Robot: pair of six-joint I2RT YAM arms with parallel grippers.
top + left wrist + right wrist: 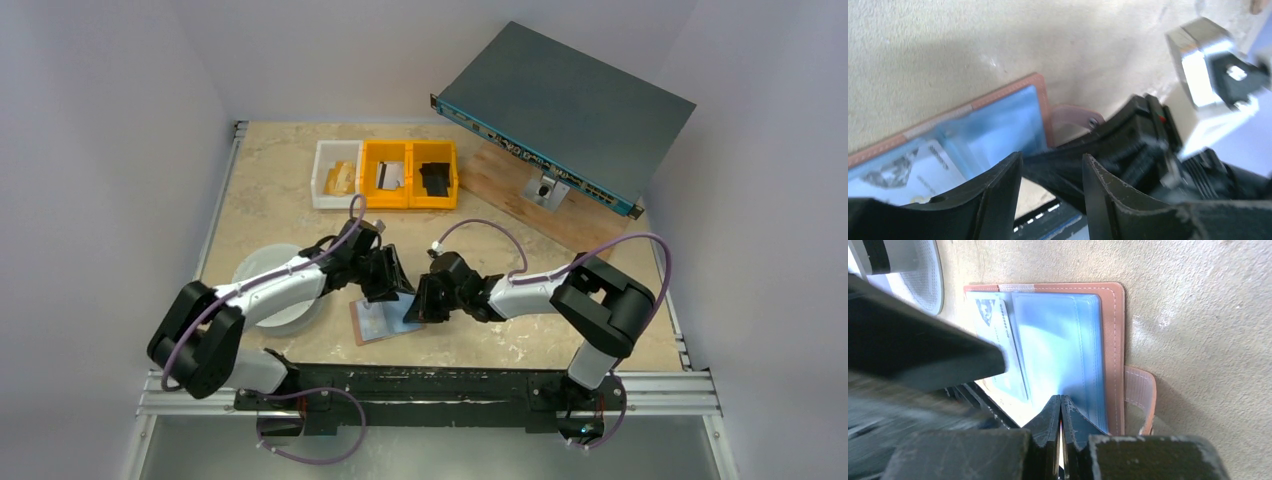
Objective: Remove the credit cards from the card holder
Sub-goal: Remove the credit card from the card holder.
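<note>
Right gripper (1060,407) is squeezed shut at the edge of the card holder (1117,340); left gripper (1052,172) hangs over it, half open, empty. Best pin it flat, then slide the credit card (995,335) out slowly.

My left tool (1052,164) hangs, fingers parted, over the open card holder (998,125); a credit card (895,176) sits inside it.

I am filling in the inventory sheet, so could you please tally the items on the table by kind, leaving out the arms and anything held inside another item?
White bin: 1
Yellow bins: 2
Card holder: 1
White plate: 1
Rack-mount unit: 1
Wooden board: 1
Total: 7
</note>
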